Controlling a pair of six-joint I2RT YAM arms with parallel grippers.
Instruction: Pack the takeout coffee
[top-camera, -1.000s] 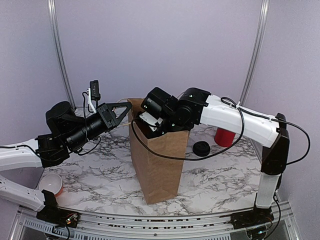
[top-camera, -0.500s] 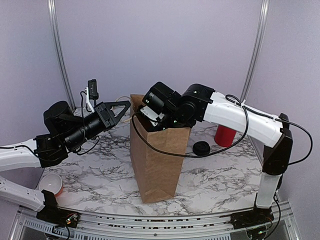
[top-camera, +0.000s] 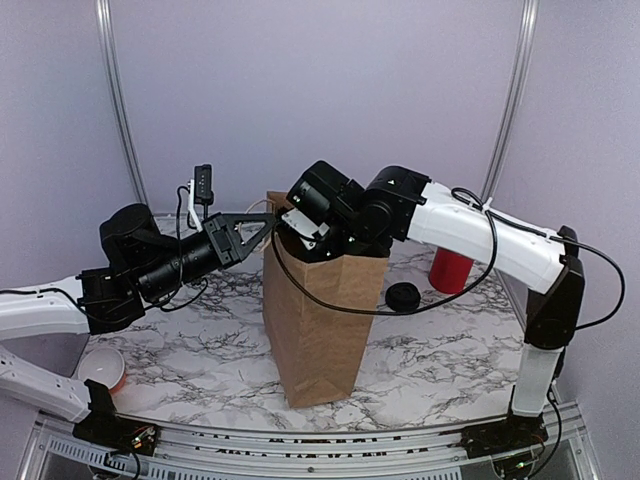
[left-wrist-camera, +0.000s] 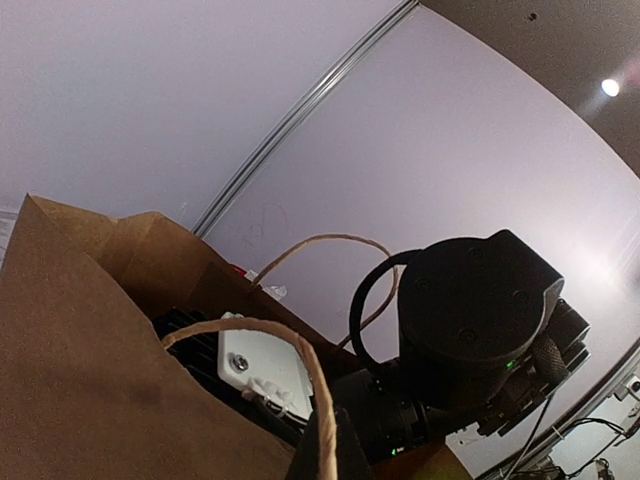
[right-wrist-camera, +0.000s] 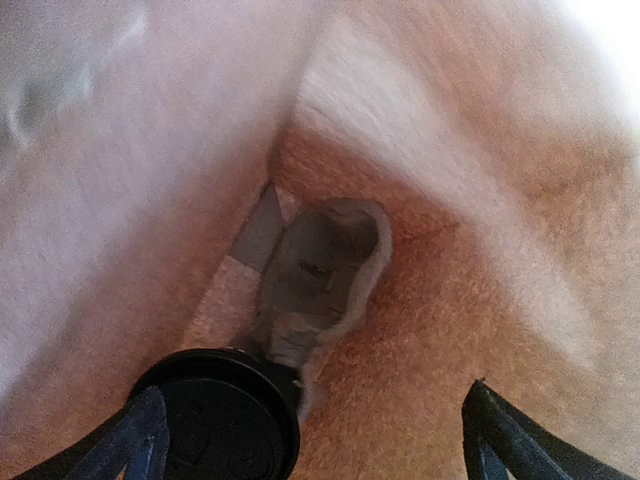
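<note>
- Pale bowl (top-camera: 100, 368), nearest me at the table's left corner: round, white inside, no part in the job as far as I can judge.
- Table (top-camera: 200, 330): hard, glossy, white marble pattern with grey veins.
- Left gripper (top-camera: 264, 226): closed on the handle (left-wrist-camera: 250, 322), a thin twisted paper cord, and it holds the bag mouth open from the left.
- Bag (top-camera: 315, 330): stiff brown kraft paper, tall and boxy, standing upright mid-table, with creased sides.
- Cup (right-wrist-camera: 220, 415): down on the bag floor, lid up. The lid is a round, matte black plastic disc with a raised rim. I judge the main step done.
- Right gripper (right-wrist-camera: 320, 432): inside the bag, jaws spread wide and gripping nothing. The cup sits by one finger; I cannot tell whether they touch.
- Bag floor: folded paper flaps, grainy brown; the walls are blurred.
- Left to do, in my judgement: lift the right arm clear and release the handle.
- Behind the bag: a loose black disc (top-camera: 403, 297), lid-like, flat on the marble.
- Farthest: a red cup (top-camera: 450, 271), smooth, upright.
</note>
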